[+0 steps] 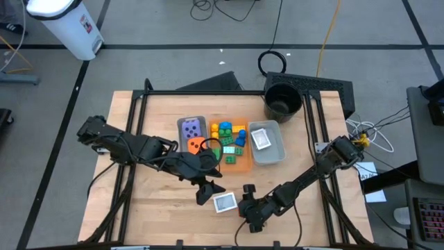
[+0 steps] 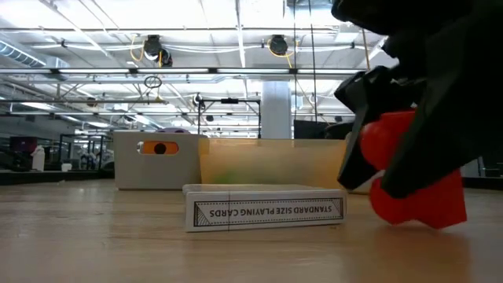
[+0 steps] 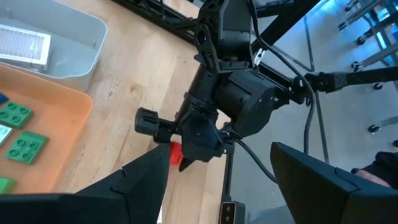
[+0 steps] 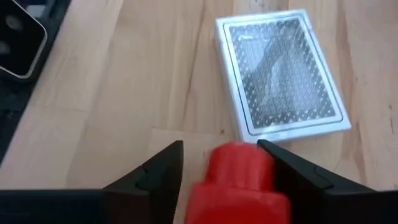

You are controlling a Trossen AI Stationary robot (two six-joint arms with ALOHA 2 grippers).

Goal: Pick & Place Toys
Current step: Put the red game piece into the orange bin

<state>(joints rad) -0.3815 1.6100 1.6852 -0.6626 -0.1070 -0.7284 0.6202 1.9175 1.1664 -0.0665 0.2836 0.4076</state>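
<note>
Right gripper sits low at the near edge of the table, right of centre, its fingers straddling a red brick; in its wrist view one finger touches the brick's side while a gap shows at the other, so I record the jaws as still apart and not clamped. Low view shows the red brick down on the wood with the dark gripper over it. A card deck lies flat just left of the brick, near it but apart; the low view gives its long edge. Left gripper hovers just left of the deck, near the table's centre, fingers spread wide with nothing between them. Farther back I see the orange tray holding blue, yellow and green bricks, with a grey tray on its right carrying a second deck. Left of the orange tray stands another grey tray with a purple die; an orange die sits just near of it. A black bucket stands at the far right.
</note>
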